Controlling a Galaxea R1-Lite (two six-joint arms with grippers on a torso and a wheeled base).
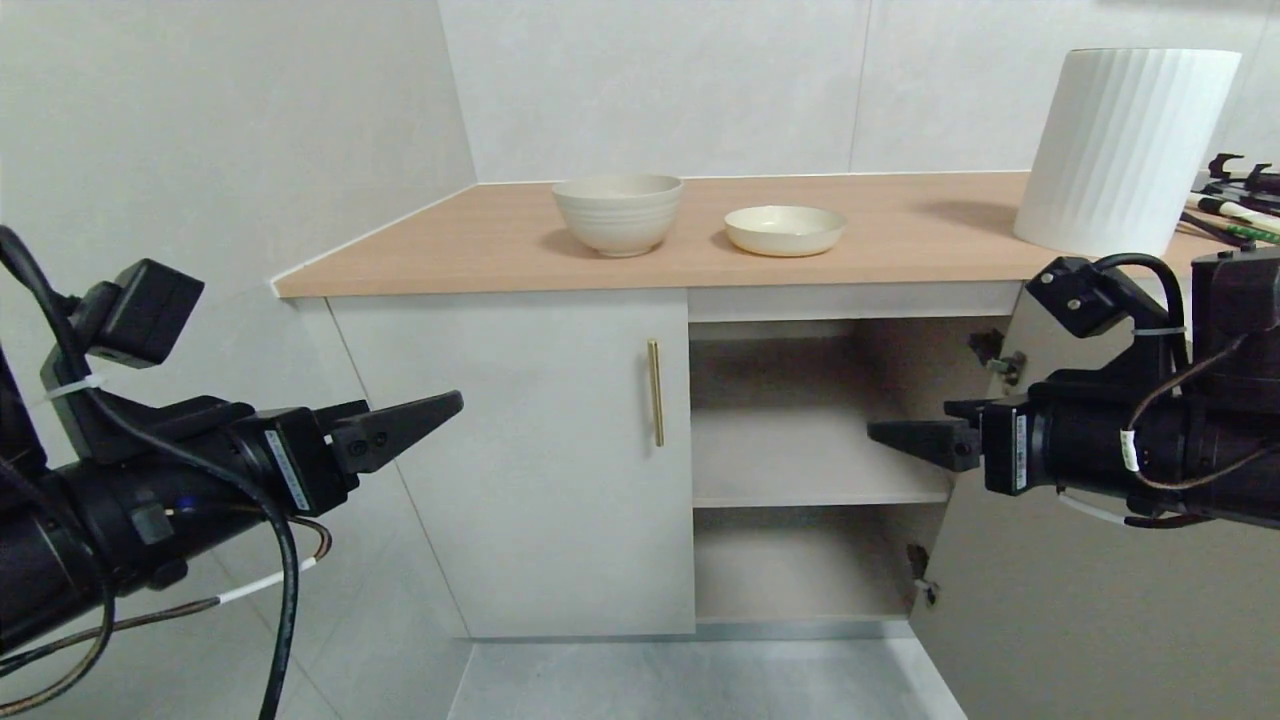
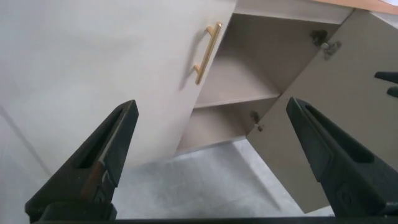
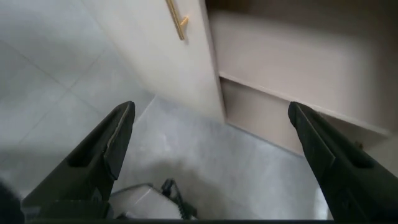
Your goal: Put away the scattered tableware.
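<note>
Left claw (image 1: 440,408) and right claw (image 1: 885,436) both wide open, empty, low in front of the cabinet. Bowl (image 1: 618,213) and shallow dish (image 1: 785,229) sit apart on the table (image 1: 480,250). Probably glazed ceramic: stiff, slick, chippable. I'd pinch across the rim wall.
</note>
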